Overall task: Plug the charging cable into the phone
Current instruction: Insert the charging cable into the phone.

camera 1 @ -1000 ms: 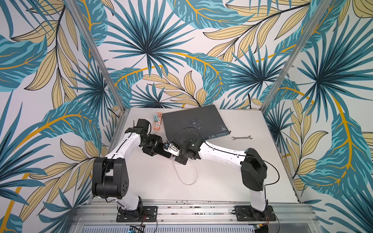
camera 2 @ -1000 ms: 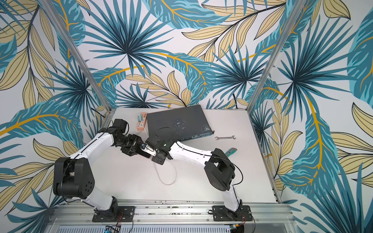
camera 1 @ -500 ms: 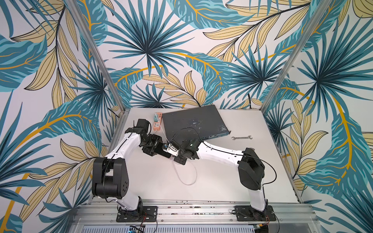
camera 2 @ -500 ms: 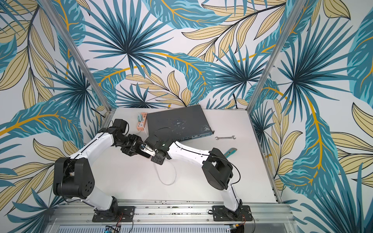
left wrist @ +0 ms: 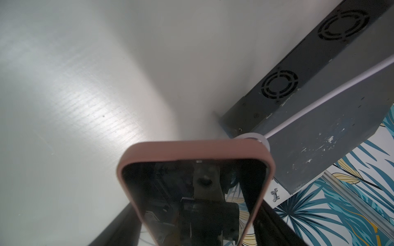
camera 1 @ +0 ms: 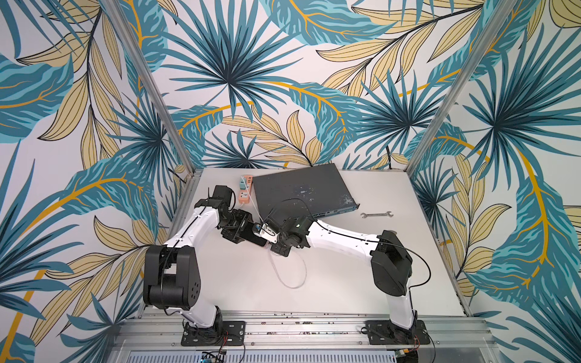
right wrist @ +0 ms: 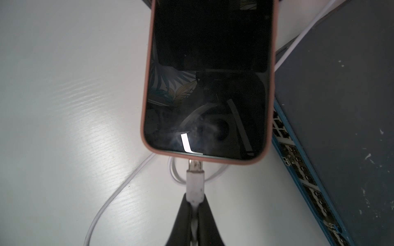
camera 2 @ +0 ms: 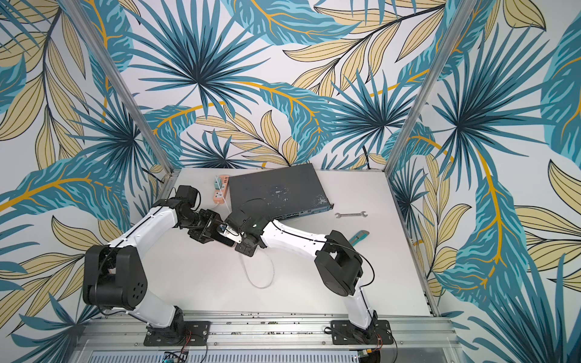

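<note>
The phone [right wrist: 209, 74], black screen in a pinkish case, is held above the table between my two arms in both top views [camera 1: 255, 235] [camera 2: 224, 236]. My left gripper [left wrist: 196, 225] [camera 1: 243, 231] is closed across the phone's width, a finger on each long side. My right gripper [right wrist: 195, 202] [camera 1: 274, 241] is shut on the white connector of the charging cable [right wrist: 195, 183]. The connector's metal tip meets the middle of the phone's bottom edge, with a short stretch of metal showing. The cable's slack lies in a loop on the table [camera 1: 292, 273] [camera 2: 261, 273].
A dark grey network switch [camera 1: 301, 191] [right wrist: 341, 95] lies just behind the phone, and a white cord [left wrist: 298, 115] crosses it. An orange power strip [camera 1: 245, 191] sits at the back left. A wrench [camera 1: 376, 215] and a teal utility knife [camera 2: 360, 236] lie to the right.
My right arm has shifted slightly to the left, carrying the connector closer to the phone's end. The left arm and phone have stayed put.
</note>
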Controlling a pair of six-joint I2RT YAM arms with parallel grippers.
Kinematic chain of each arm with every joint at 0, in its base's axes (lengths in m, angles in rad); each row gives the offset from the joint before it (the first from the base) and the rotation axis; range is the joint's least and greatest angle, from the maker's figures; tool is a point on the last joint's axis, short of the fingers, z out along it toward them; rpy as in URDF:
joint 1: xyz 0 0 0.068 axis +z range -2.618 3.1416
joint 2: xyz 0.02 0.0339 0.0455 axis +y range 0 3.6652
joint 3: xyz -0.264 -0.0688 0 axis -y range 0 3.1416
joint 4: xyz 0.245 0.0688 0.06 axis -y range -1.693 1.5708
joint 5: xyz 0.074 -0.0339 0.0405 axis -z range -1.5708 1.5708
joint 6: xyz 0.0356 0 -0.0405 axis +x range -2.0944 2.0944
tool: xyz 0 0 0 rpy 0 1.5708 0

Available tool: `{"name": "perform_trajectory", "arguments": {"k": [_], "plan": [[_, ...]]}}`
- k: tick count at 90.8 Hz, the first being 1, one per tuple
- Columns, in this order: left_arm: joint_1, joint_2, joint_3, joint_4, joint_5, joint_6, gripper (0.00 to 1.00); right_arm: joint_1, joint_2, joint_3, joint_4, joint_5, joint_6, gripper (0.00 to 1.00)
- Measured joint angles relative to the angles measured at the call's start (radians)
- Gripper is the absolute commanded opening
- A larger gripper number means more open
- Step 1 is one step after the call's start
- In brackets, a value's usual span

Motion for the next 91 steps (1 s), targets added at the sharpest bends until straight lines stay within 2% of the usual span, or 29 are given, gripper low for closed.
{"name": "perform_trajectory", "arguments": {"k": [91], "plan": [[-0.01, 0.0, -0.003, 0.012, -0.001, -0.005, 0.0, 0.0, 0.015, 0.023, -0.013, -0.001, 0.008, 0.0]]}}
